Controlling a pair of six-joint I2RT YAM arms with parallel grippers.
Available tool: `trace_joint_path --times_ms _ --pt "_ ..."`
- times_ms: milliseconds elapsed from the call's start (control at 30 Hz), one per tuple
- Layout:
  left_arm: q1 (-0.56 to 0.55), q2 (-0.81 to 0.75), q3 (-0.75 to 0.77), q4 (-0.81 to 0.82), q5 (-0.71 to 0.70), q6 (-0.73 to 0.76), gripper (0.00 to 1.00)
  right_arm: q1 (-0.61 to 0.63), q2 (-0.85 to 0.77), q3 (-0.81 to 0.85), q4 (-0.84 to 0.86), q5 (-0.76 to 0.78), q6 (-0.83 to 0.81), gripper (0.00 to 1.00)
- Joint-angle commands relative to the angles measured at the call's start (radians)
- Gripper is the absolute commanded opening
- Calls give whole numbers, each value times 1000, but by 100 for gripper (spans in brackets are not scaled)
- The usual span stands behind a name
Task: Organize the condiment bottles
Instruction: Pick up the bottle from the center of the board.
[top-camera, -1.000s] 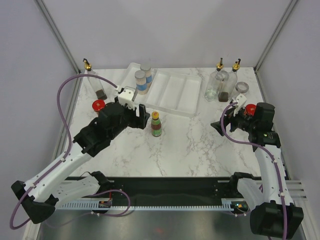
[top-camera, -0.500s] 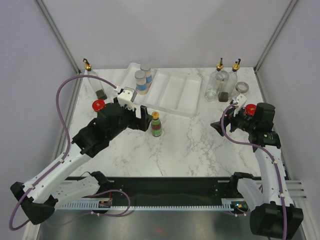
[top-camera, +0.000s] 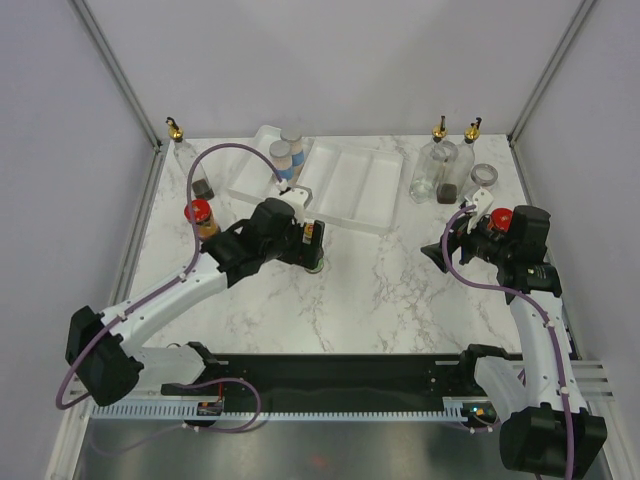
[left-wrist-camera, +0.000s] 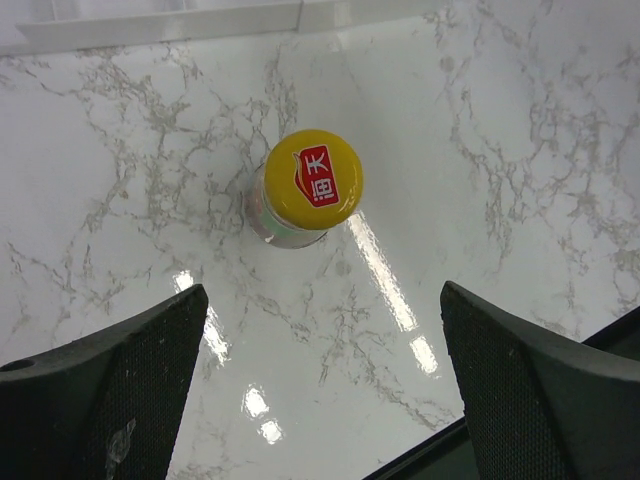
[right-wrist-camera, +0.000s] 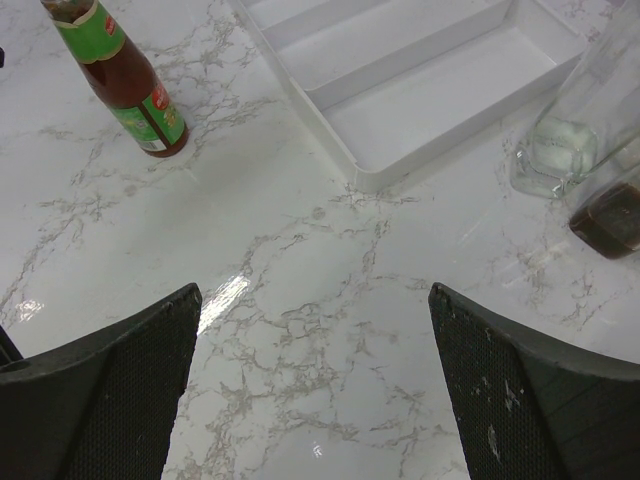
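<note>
The orange-capped sauce bottle stands upright on the marble and shows with its green label in the right wrist view. My left gripper hangs over it, open, with the cap ahead of the fingertips and nothing between them. My right gripper is open over bare marble at the right. Two silver-lidded spice jars stand in the left end of the white tray. A red-lidded jar stands at the left, with a cruet behind it.
Two glass cruets and a silver-lidded jar stand at the back right, with a red lid beside my right wrist. The tray's near corner lies ahead of my right gripper. Walls close the table's back and sides.
My left arm has swung right and turned downward over the sauce bottle, uncovering the red-lidded jar at the left. The right arm has not moved.
</note>
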Motion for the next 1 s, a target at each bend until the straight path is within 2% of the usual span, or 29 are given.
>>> trace_joint_path --times_ms 0,400,967 --pt "1 41 50 0 4 -27 100 -6 -8 13 10 -41 -3 98" --pt "1 221 123 0 4 -27 100 -6 -10 15 8 -41 -4 98" --pt "-1 290 169 0 4 -27 100 -7 -13 16 5 -41 -7 98"
